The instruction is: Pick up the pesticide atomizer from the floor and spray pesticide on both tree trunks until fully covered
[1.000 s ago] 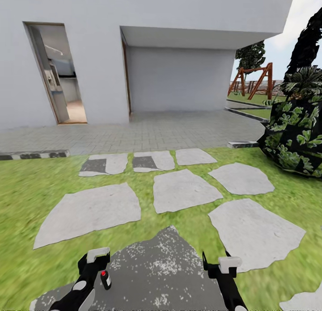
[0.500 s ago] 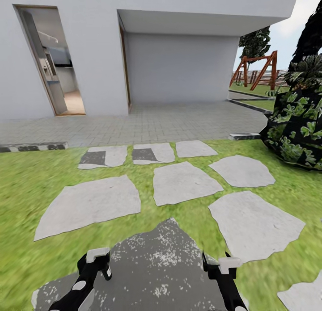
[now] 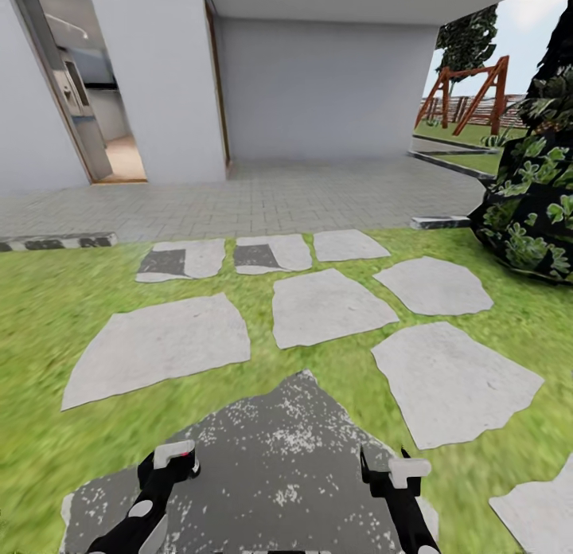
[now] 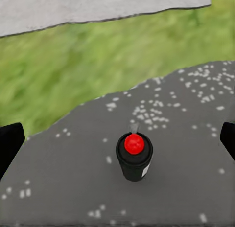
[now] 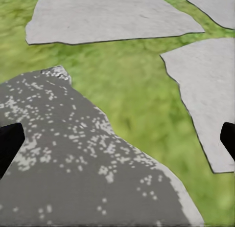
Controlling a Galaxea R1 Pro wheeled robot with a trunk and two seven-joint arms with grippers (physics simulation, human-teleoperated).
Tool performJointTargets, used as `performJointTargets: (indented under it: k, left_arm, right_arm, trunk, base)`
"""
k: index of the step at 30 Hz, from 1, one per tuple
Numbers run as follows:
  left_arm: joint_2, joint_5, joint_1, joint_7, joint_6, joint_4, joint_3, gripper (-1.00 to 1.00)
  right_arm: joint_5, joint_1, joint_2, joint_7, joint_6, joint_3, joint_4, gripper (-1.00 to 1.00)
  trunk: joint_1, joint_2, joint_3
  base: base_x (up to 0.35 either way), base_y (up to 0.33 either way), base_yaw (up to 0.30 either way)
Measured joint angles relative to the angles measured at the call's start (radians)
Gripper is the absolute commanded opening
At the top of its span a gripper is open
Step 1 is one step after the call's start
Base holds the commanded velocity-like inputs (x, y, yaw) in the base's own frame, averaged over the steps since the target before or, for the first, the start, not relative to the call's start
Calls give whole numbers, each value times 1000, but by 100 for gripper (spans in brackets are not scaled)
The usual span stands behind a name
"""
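1. The pesticide atomizer [image 4: 134, 156] is seen standing upright on the dark speckled paving stone [image 3: 286, 458], untouched, its red dot facing up. Nothing has been picked up yet.
2. The left gripper [image 4: 117, 139] is held spread wide above the can, a dark fingertip at each edge of the left wrist view, and nothing is gripped.
3. The right gripper [image 5: 117, 139] is likewise held spread and empty over the same stone and the grass [image 5: 132, 85].
4. Everything is judged still to be done: the grasp, the trip to both trees, the spraying of both trunks.
5. The ground ahead is laid with pale stepping stones [image 3: 326, 307] set in lawn, leading to a grey paved patio [image 3: 263, 200].
6. A white house with an open doorway [image 3: 87, 116] is seen beyond, a broad-leaved shrub [image 3: 533, 220] at the right, and a wooden swing frame [image 3: 469, 88] far off.
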Motion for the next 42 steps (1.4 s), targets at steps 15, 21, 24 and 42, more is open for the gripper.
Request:
performJointTargets:
  k: [15, 21, 24, 42]
  left_arm:
    - [1, 0, 0, 0, 0, 0, 0, 100]
    - [1, 0, 0, 0, -1, 0, 0, 100]
    - [1, 0, 0, 0, -1, 0, 0, 100]
    - [1, 0, 3, 0, -72, -1, -2, 100]
  right_arm:
    - [0, 0, 0, 0, 0, 0, 0, 100]
    - [0, 0, 0, 0, 0, 0, 0, 100]
    - [0, 0, 0, 0, 0, 0, 0, 100]
    - [0, 0, 0, -1, 0, 0, 0, 100]
  trunk:
    - [7, -4, -82]
    - [9, -5, -115]
    - [11, -6, -131]
    - [19, -10, -222]
  base:
    - [0, 0, -8]
    - [0, 0, -96]
    - [0, 0, -104]
    - [0, 0, -67]
